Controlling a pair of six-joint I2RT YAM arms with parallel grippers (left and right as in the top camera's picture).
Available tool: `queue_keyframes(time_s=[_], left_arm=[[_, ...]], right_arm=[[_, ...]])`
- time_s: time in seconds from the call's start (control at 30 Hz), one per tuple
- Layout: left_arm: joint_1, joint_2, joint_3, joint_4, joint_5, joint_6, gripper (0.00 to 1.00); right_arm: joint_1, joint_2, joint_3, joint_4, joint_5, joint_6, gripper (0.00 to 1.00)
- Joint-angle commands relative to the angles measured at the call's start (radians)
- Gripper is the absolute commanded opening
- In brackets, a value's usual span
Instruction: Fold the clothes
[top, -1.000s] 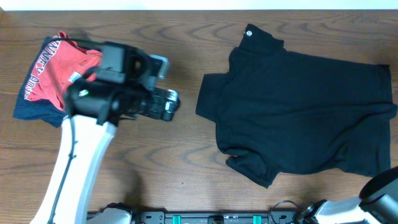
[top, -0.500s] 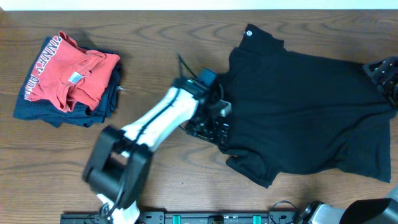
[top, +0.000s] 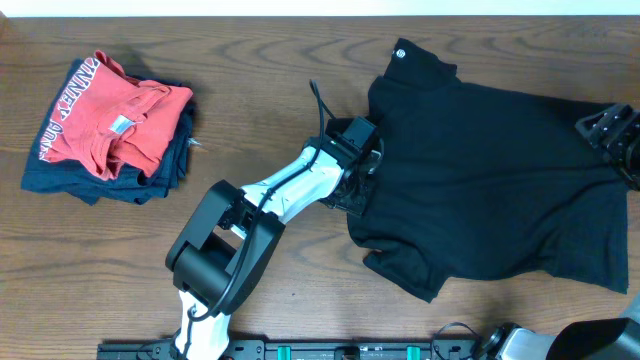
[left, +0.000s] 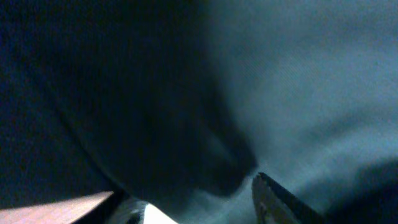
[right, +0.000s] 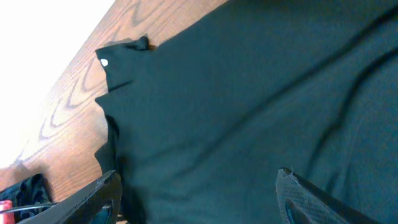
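Here, a black T-shirt is seen spread, rumpled, over the right half of a wooden table. The left fingers are buried in its edge nearest the table's middle; they are half open; whether they are closing cannot be told. The right fingers are held wide above its right side. The cloth is judged soft, light and limp, best pinched at hems or sleeve corners.

The left arm stretches from the near edge diagonally forward and right, with the left gripper angled down at its end, jaws mostly hidden, half open, any motion of theirs unclear. The right gripper hangs high at the far right, its jaws spread wide apart.
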Motion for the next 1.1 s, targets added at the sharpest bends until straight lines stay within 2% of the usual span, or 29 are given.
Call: queue_keyframes(time_s=[0.0,0.1,0.13,0.27,0.4,0.47,0.57,0.73,0.83,0.9,0.97,1.07], left_arm=[[0.004,0.045,-0.001,0.017,-0.170,-0.067,0.36],[0.021,0.060,-0.002,-0.017,-0.220,-0.129,0.11],[0.035,0.061,-0.002,-0.039,-0.237,-0.157,0.07],[0.164,0.061,-0.001,-0.137,-0.305,-0.270,0.06],[0.343,0.059,-0.001,-0.183,-0.301,-0.267,0.06],[0.428,0.055,-0.001,-0.186,-0.296,-0.245,0.06],[0.523,0.043,-0.001,-0.174,-0.188,-0.146,0.06],[0.592,0.004,0.000,-0.192,-0.103,-0.048,0.06],[0.596,-0.050,0.000,-0.203,-0.046,0.010,0.11],[0.592,-0.099,0.000,-0.203,0.006,0.047,0.17],[0.586,-0.163,0.000,-0.207,0.064,0.082,0.29],[0.573,-0.267,0.000,-0.220,0.137,0.120,0.40]], right_arm=[[0.010,0.005,-0.008,-0.011,0.003,-0.027,0.78],[0.010,0.005,-0.013,-0.023,0.003,-0.038,0.77],[0.010,0.005,-0.016,-0.029,0.003,-0.050,0.77],[0.023,0.005,-0.043,-0.045,0.003,-0.061,0.76],[0.053,0.005,-0.114,-0.052,0.006,-0.099,0.75],[0.078,0.005,-0.178,-0.034,0.031,-0.098,0.75],[0.108,0.006,-0.288,0.027,0.099,-0.086,0.75],[0.123,0.006,-0.503,0.280,0.158,0.018,0.71],[0.123,0.006,-0.622,0.573,0.148,0.044,0.69],[0.123,0.006,-0.686,0.768,0.150,0.078,0.61],[0.123,0.008,-0.733,0.923,0.161,0.098,0.59],[0.124,0.028,-0.763,1.049,0.224,0.158,0.56]])
